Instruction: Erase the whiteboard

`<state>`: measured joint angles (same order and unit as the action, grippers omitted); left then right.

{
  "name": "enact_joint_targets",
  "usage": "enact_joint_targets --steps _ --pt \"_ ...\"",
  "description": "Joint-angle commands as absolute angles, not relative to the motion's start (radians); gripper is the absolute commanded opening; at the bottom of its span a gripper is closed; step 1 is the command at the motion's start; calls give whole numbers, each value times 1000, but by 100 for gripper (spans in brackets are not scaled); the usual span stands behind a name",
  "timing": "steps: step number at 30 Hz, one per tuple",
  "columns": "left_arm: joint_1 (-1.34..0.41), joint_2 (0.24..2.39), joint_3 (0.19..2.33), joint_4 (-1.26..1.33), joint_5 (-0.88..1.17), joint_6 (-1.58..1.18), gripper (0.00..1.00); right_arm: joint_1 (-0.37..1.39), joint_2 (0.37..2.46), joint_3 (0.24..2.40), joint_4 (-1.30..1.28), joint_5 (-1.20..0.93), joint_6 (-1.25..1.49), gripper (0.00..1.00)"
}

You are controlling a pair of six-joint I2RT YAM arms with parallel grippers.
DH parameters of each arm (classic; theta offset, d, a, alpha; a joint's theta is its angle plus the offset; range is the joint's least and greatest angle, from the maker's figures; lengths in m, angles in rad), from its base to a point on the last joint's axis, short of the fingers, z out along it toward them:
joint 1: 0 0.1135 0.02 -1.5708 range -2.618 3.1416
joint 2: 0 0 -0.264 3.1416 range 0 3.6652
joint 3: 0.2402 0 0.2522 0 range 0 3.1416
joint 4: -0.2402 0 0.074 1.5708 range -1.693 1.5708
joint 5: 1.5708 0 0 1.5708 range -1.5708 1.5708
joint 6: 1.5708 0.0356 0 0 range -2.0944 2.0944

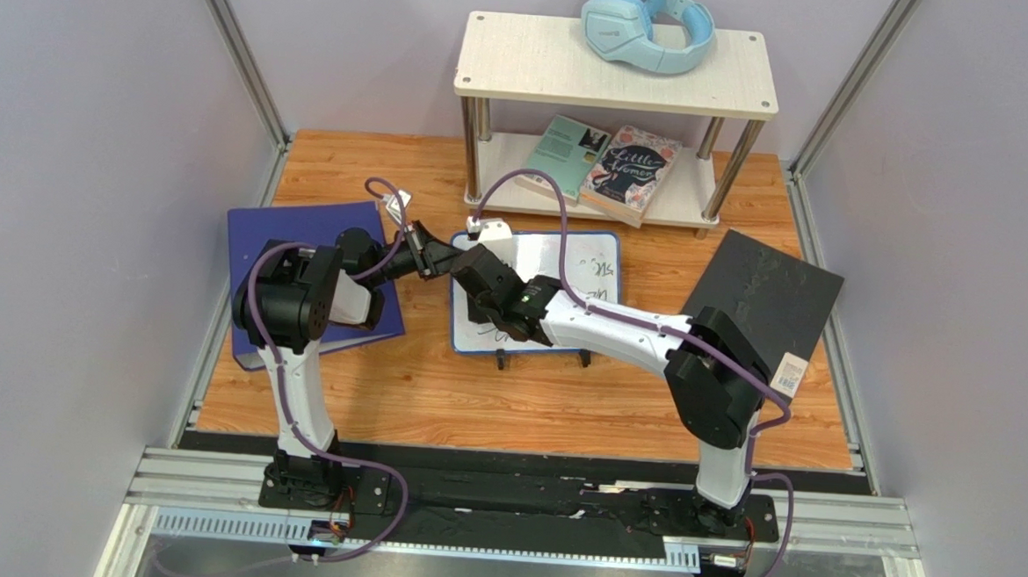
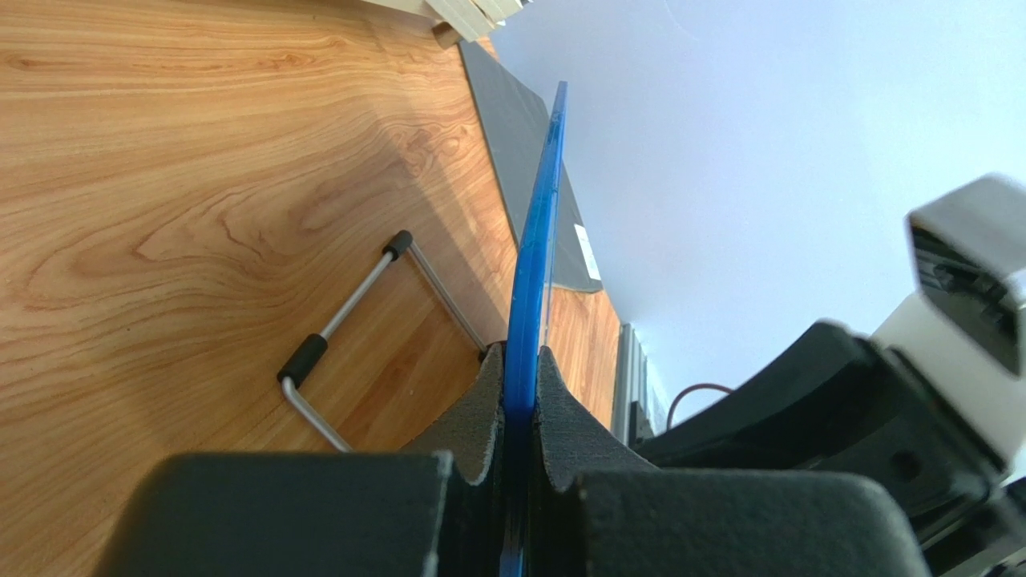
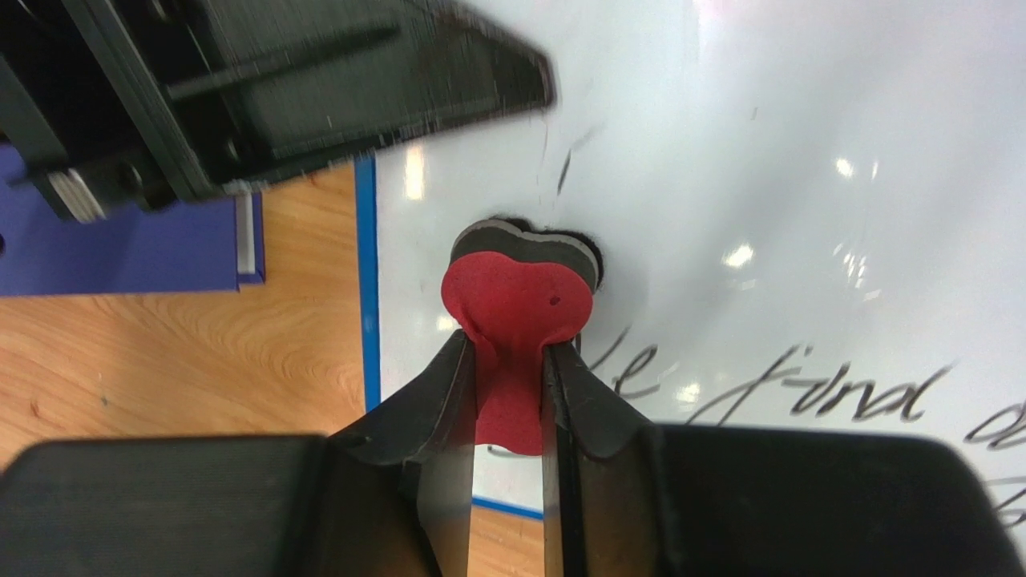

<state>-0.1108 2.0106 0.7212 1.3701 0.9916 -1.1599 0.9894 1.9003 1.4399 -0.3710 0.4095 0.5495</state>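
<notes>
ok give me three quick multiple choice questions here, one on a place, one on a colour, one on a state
1. Where are the headphones? A on top of the shelf; B on its lower level; C hanging from an arm.
2. What colour is the eraser in the right hand? A green; B red; C yellow.
3. The left hand is: A open; B shut on nothing; C shut on the whiteboard.
Answers: 1 A, they lie on the top board; 2 B, red foam shows in its grasp; 3 C, the blue frame is clamped in it.
</notes>
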Motion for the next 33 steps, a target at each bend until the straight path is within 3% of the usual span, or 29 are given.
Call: enact_joint_targets --steps 1,8,17,33 --pt "-127 2028 726 1528 989 -1111 0 1006 1942 1325 -497 405 635 0" --pt "-127 2028 724 1529 989 -1111 0 1029 1948 1316 -522 566 646 0" --pt "-127 2026 721 1528 993 -1108 0 954 1862 1259 -518 621 629 0" --pt "-127 2025 721 1529 997 -1108 0 623 1729 1112 -469 434 713 0"
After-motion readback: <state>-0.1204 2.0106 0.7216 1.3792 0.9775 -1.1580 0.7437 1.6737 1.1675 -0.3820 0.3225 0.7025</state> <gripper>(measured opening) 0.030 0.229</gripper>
